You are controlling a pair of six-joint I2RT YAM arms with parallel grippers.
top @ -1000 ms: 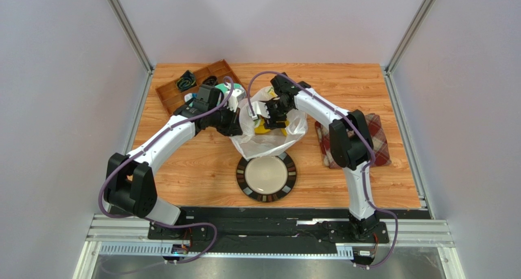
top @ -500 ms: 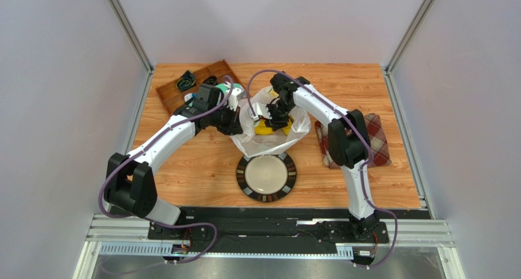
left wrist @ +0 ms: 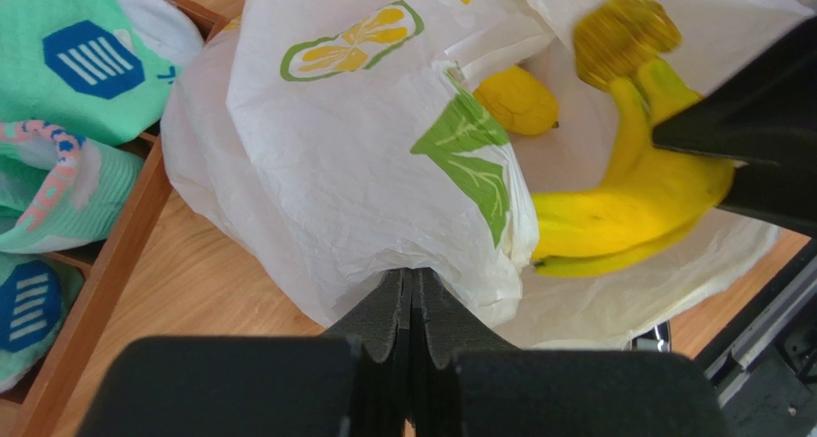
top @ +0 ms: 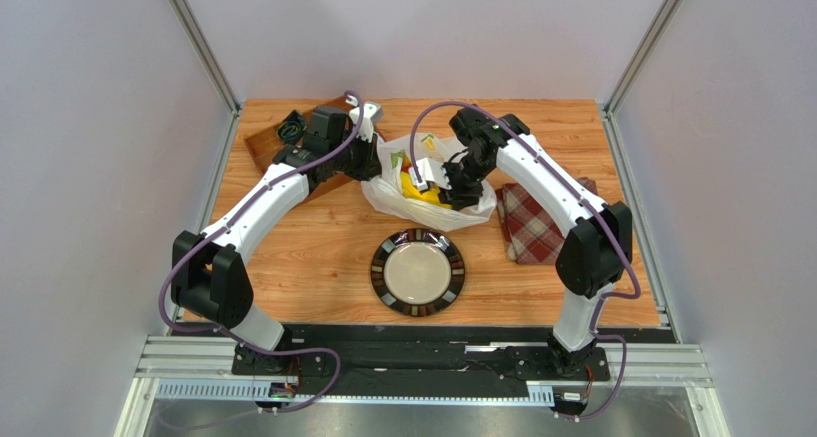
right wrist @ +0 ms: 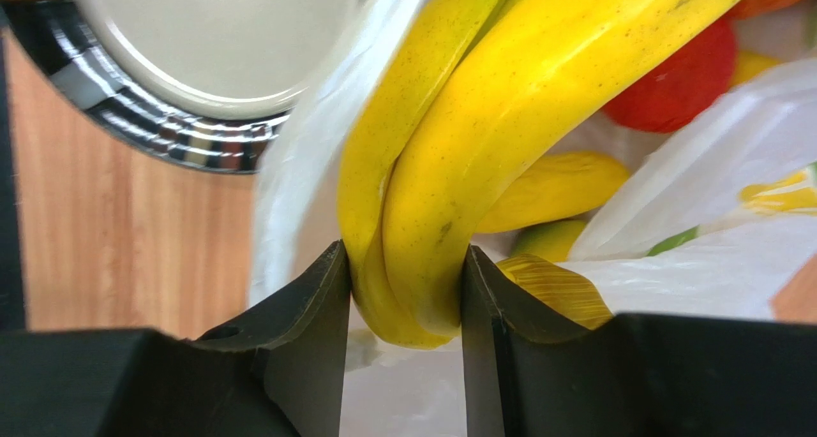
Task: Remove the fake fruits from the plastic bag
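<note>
Nearest me, a round dark-rimmed plate (top: 378, 274) sits just in front of the thin white printed plastic bag (left wrist: 364, 188). Right gripper (right wrist: 403, 284) is clamped on the glossy yellow plastic bananas (right wrist: 499, 102), held within the bag's mouth. Left gripper (left wrist: 412, 298) pinches the bag's edge, jaws closed on the film. Red round fruit (right wrist: 686, 83) and small yellow fruit (left wrist: 516, 99) lie deeper in. Judgement: first extraction under way, none out yet.

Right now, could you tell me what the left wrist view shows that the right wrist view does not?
Only the left wrist: the left pincer pinching the plastic bag, and a wooden tray holding green cloths. Only the right wrist: a red fruit and the plate. Both: the bag and the bananas, gripped by the right pincer.
</note>
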